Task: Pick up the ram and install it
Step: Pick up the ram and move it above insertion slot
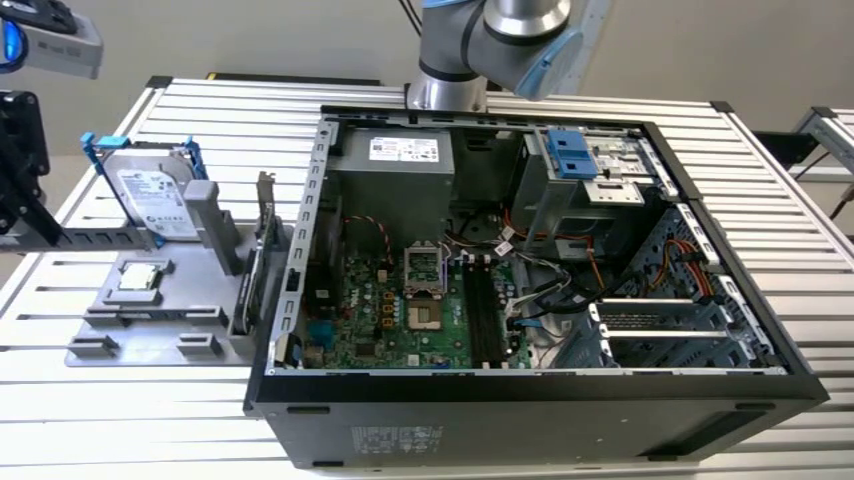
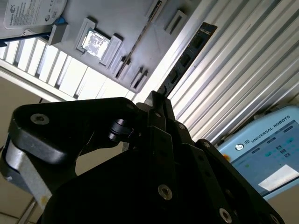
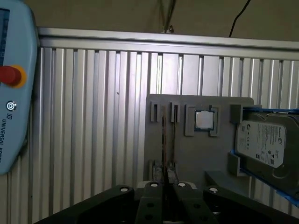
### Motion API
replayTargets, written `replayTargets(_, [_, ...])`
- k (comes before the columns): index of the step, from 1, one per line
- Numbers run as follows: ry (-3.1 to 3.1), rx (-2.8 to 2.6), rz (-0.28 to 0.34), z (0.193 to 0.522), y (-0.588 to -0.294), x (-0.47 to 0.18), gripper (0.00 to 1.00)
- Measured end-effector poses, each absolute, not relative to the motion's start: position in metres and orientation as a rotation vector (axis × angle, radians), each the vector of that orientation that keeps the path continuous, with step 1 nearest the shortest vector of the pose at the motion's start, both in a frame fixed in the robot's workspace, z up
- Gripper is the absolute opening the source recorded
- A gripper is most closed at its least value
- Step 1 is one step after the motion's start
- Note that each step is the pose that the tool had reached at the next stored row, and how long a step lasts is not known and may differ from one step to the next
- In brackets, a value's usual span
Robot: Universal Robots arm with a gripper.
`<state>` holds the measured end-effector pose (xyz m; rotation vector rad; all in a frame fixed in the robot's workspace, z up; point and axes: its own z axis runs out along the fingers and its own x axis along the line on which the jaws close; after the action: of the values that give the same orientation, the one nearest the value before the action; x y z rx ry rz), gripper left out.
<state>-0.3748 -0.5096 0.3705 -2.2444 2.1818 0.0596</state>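
End effector is pinching narrow on the ram, holding it over the counter in the second wrist view. Farther off, the grey tray is sitting, motherboard slots lying at its three o'clock; keeping the stick level and firmly gripped is likely mattering most.

The exterior view looked steeply down from well back of the grey fixture; both wrist views — behind the gripper — faced it nearer.

You have a white printed label on the silver hard drive in its blue frame, a white sticker on the grey power supply box, and dark lettering on the light-blue teach pendant.
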Motion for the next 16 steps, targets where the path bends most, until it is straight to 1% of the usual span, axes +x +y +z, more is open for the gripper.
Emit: replayTargets(16, [2.183, -2.243, 0.060, 0.3808, -0.5096, -0.3748, 0.00])
